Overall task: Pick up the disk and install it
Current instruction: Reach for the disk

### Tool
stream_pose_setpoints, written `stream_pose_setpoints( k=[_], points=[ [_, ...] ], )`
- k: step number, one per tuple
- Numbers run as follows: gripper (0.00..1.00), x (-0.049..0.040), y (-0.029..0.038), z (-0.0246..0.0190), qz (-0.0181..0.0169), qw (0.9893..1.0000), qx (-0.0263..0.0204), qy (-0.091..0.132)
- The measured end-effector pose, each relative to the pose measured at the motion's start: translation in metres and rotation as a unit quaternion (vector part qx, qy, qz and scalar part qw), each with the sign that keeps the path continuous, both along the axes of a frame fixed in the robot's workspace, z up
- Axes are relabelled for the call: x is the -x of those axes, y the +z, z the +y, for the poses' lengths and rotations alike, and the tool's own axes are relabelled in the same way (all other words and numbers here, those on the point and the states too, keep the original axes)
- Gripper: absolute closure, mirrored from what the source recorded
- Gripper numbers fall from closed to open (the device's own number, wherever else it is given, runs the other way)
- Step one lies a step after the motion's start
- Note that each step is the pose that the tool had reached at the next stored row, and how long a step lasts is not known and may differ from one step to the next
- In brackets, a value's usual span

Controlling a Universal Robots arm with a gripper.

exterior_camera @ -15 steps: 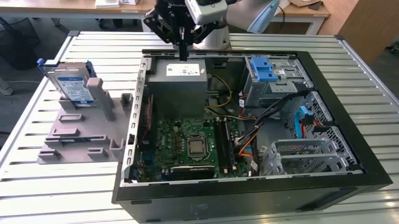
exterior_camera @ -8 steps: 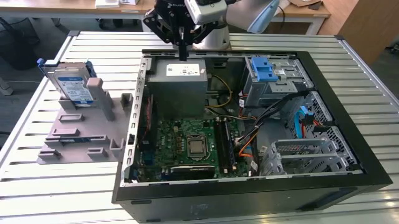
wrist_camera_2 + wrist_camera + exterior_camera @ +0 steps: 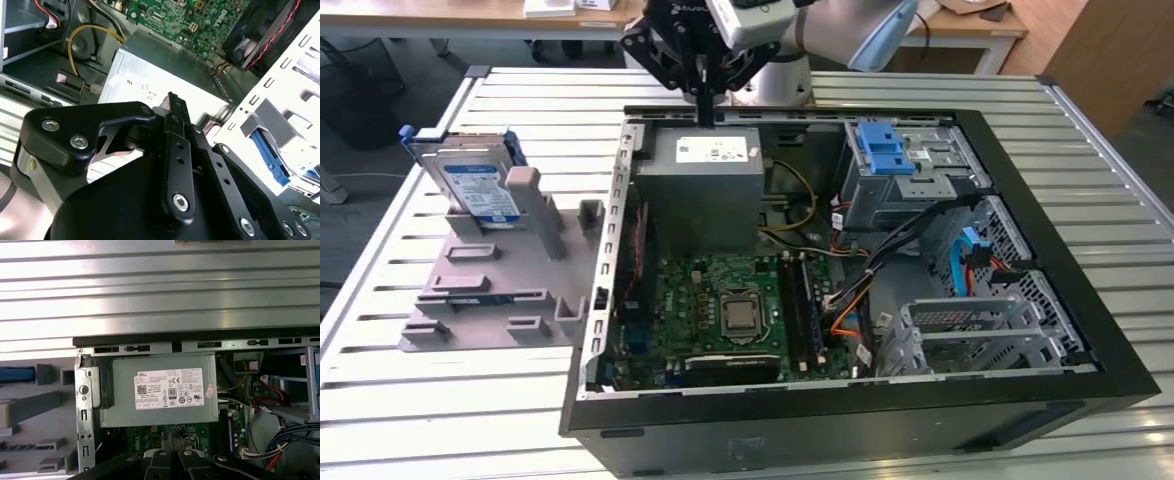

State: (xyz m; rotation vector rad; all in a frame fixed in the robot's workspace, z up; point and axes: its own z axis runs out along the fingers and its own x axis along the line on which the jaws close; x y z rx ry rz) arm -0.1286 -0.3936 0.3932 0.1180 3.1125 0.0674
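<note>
One disk, one holder block, one computer case, one power supply, one gripper.

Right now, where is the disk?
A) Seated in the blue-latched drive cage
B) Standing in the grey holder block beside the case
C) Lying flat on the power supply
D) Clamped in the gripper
B: the disk stands upright in the grey holder block at the exterior view's left of the computer case, while the gripper hangs over the power supply, holding nothing.
</note>
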Motion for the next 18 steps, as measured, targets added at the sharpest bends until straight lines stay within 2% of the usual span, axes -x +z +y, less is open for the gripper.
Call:
stream_pose_setpoints(
  k=[4,7,9,18],
  points=[
    [0.89,0.0050,-0.0001,0.0054,0.0000,1.0000,0.0000,0.000],
    [0.89,0.0121,-0.0001,0.0070,0.0000,1.0000,0.0000,0.000],
    [0.89,0.0148,-0.0002,0.0073,0.0000,1.0000,-0.0001,0.000],
    [0.89,0.0156,-0.0002,0.0073,0.0000,1.0000,0.0000,0.000]
  ],
)
